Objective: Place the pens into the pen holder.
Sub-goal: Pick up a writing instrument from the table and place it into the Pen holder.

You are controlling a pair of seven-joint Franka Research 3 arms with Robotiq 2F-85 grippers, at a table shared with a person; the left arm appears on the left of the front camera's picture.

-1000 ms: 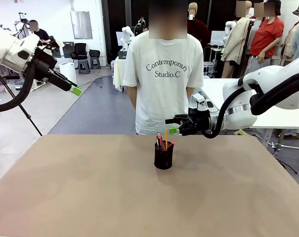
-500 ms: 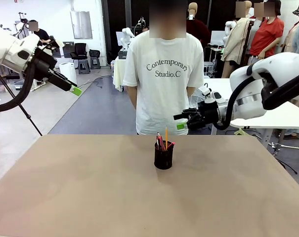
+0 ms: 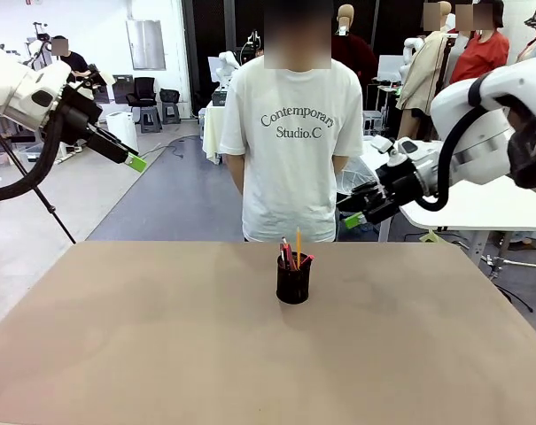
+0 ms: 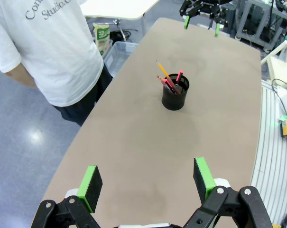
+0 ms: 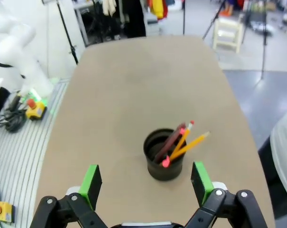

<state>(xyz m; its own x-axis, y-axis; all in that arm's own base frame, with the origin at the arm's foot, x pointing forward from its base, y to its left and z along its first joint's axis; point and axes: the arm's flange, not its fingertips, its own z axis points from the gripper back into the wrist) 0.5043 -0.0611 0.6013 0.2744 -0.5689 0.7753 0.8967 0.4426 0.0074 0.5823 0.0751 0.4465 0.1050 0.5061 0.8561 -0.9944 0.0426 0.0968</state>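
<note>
The black mesh pen holder stands upright at the middle of the brown table. The pens stand inside it: a yellow-orange pencil, a black pen with a pink end and a reddish-brown pen. My right gripper hangs open and empty in the air, up and to the right of the holder. Its wrist view looks down on the pen holder and pens between its open fingers. My left gripper is raised far to the left, open, with the pen holder well ahead of it.
A person in a white T-shirt stands at the table's far edge, arms behind the back. The right gripper also appears far off in the left wrist view. White tables and gear stand behind on the right.
My right gripper has drawn back to the right and slightly up, away from above the pen holder. The left arm and the pens have stayed put.
</note>
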